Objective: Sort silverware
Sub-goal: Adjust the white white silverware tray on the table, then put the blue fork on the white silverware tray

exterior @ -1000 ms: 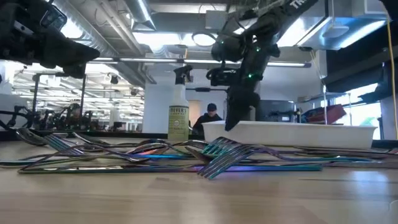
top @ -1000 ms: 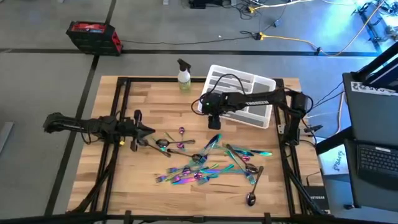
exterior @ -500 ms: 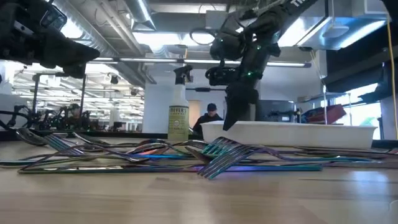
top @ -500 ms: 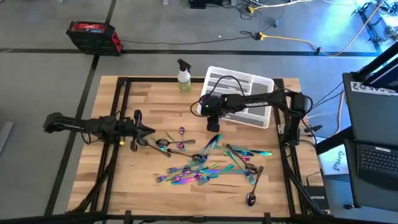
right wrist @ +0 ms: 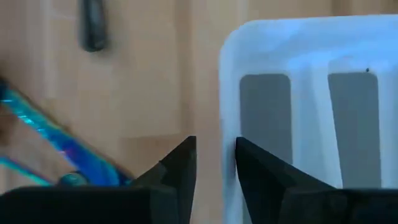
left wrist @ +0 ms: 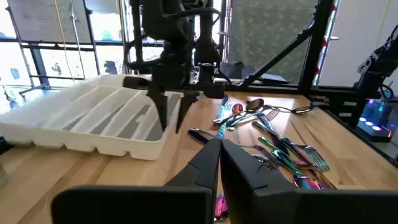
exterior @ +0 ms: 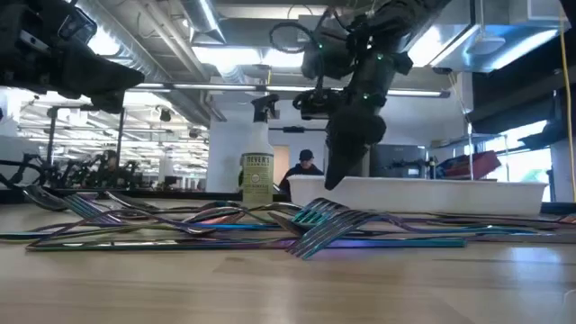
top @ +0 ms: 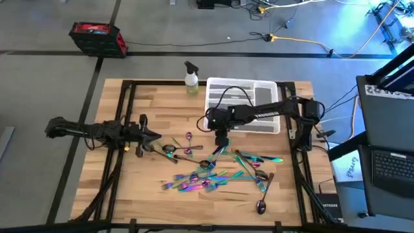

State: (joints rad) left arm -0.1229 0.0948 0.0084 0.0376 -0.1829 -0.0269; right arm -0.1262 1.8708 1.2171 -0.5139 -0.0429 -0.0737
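The silverware (top: 213, 175), iridescent forks, spoons and knives, lies in a loose pile on the wooden table, also seen in the low view (exterior: 270, 225). One darker spoon (top: 261, 207) lies near the front. The white compartmented tray (top: 259, 90) rests flat at the far right. My right gripper (top: 221, 138) stands open at the tray's near-left corner, fingers down. My left gripper (top: 155, 136) hovers shut to the left of the pile, holding nothing (left wrist: 219, 149). My right gripper (right wrist: 216, 163) straddles the tray's near long wall (right wrist: 225, 106), close to its left corner, one finger over the inside and one outside. The fingers come from above, pointing down. Bare wood shows between the outer finger (right wrist: 183, 163) and the wall. The tray lies flat on the table.
A spray bottle (top: 191, 81) with yellowish liquid stands at the far edge just left of the tray. Black frame rails (top: 123, 162) run along the table's left and right sides. Bare wood lies at the near left (top: 129, 194).
My right gripper has gone toward the table's near edge with the tray's wall between its fingers. The tray has turned about: its left end has swung toward the near edge, and it now stands square with the table's edges instead of slanted.
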